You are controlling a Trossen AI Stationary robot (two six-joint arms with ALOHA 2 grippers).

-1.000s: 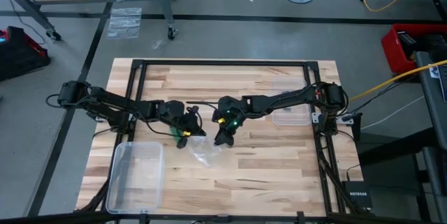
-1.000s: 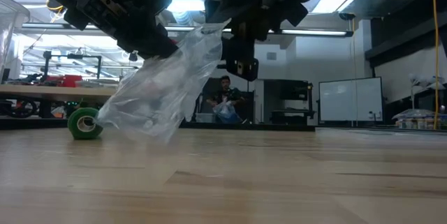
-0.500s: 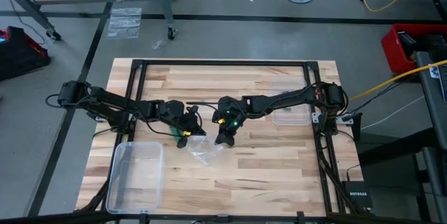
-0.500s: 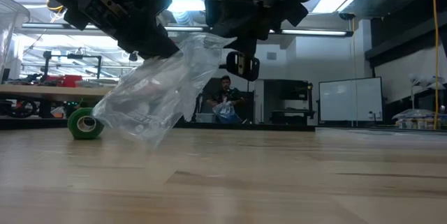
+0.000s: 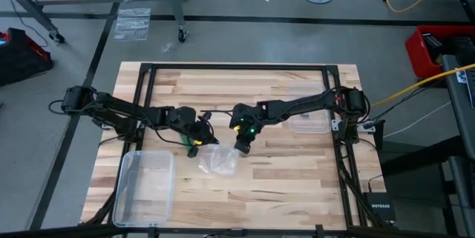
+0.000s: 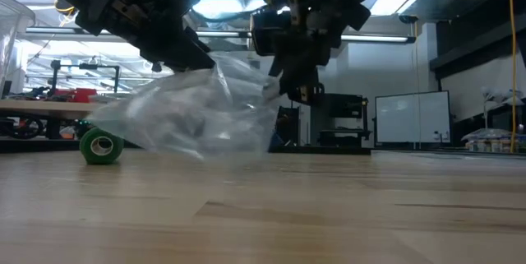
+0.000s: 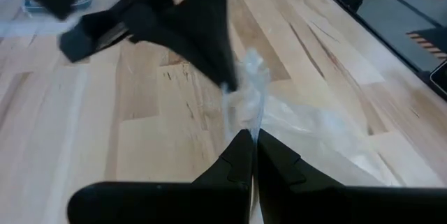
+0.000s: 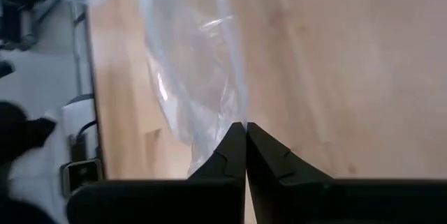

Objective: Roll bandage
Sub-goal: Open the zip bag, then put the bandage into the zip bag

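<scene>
Both grippers now pinch the clear bag, which has gone from hanging steeply to stretched flatter between them.

Since a second ago the right gripper (image 6: 297, 91) has closed on the bag's (image 6: 193, 120) free edge and pulled it sideways; its fingers (image 8: 241, 151) meet on the film, as do those of the left gripper (image 7: 249, 147), clamped on the opposite edge. The bandage (image 6: 100, 145) is a small green roll standing on the desk (image 6: 329, 215), outside the bag, just beyond the left gripper on the side away from the right one, with its open core showing in the low view. The left arm is plainly nearer to it, though I judge neither gripper can reach for it until the bag is let go.
</scene>
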